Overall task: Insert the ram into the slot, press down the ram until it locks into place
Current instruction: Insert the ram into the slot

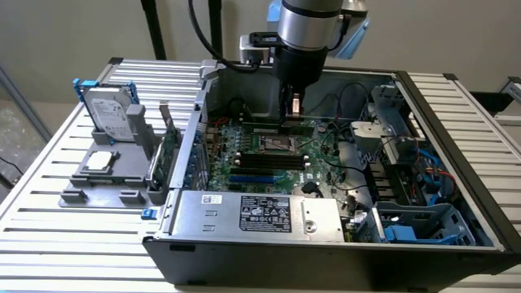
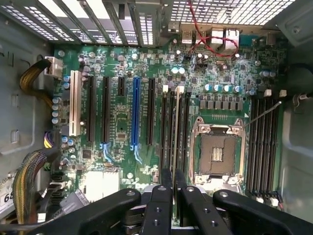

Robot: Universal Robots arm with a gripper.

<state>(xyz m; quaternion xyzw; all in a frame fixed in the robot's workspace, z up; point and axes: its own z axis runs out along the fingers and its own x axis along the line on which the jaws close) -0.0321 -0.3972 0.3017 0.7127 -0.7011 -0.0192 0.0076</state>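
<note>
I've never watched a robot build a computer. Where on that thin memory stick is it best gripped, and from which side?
Probably at the middle of the ram's upper long edge, coming straight down from above, with one finger on each flat face. It stands on edge, lined up along the slot, so its lower contact edge has to stay free. The gripper holds it that way.

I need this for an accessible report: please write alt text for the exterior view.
A robot arm's gripper reaches down into an open computer case and grips the ram over the motherboard. A hard drive stands on a grey fixture at the exterior view's left.
</note>
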